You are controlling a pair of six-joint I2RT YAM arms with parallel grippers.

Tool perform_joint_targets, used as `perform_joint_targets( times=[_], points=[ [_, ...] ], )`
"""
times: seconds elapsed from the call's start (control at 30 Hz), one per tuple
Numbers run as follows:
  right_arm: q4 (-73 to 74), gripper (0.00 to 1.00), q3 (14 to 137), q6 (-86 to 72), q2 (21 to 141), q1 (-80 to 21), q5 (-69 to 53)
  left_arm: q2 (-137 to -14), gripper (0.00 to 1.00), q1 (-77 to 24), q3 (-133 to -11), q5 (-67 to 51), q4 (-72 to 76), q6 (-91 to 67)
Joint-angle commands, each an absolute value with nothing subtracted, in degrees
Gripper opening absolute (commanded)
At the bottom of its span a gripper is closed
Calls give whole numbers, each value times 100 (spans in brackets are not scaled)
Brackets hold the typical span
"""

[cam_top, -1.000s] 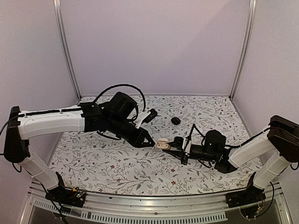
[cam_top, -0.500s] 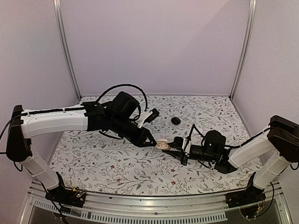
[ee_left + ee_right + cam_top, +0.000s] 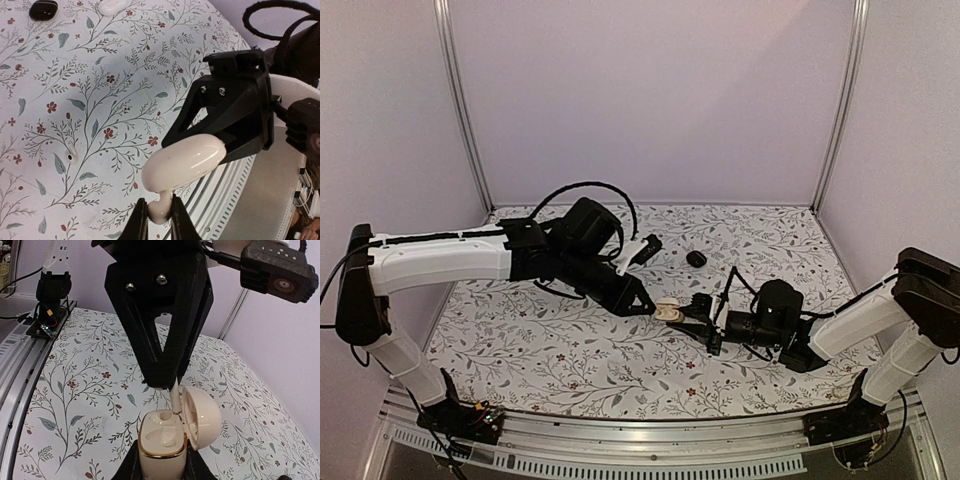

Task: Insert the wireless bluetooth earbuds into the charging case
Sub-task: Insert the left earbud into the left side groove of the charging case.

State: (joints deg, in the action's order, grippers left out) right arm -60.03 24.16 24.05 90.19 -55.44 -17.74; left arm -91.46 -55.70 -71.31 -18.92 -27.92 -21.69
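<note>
My right gripper (image 3: pixel 162 462) is shut on the body of a cream charging case (image 3: pixel 162 445) and holds it upright, with its lid (image 3: pixel 202 416) swung open to the right. My left gripper (image 3: pixel 160 214) is shut on a white earbud (image 3: pixel 161 209). It holds the earbud stem down (image 3: pixel 175 399), with the stem's tip at the rim of the case's far slot. In the top view the left gripper (image 3: pixel 642 306) and right gripper (image 3: pixel 694 318) meet at the case (image 3: pixel 668 310) mid-table. I cannot tell if the near slot holds an earbud.
A black case (image 3: pixel 696 258) lies on the floral table behind the grippers; it also shows in the left wrist view (image 3: pixel 43 9). A small white earbud (image 3: pixel 72 154) lies on the table. A white rounded object (image 3: pixel 114 6) sits at that view's top edge.
The left arm has shifted slightly, keeping the earbud at the case. The right gripper has held the open case still.
</note>
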Motion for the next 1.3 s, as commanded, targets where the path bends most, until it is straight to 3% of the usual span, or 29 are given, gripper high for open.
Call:
perform_joint_targets(
  times=[0.0,1.27],
  points=[
    [-6282,0,2527,2321,8946,-5590,-1820,-9120,3,-5581,-7157,-1949,-2891,-2187],
    [-6547,0,2418,2273,8899,-5572,-1756,-9357,2,-5755,-7555,-1879,-3164,-2268]
  ],
)
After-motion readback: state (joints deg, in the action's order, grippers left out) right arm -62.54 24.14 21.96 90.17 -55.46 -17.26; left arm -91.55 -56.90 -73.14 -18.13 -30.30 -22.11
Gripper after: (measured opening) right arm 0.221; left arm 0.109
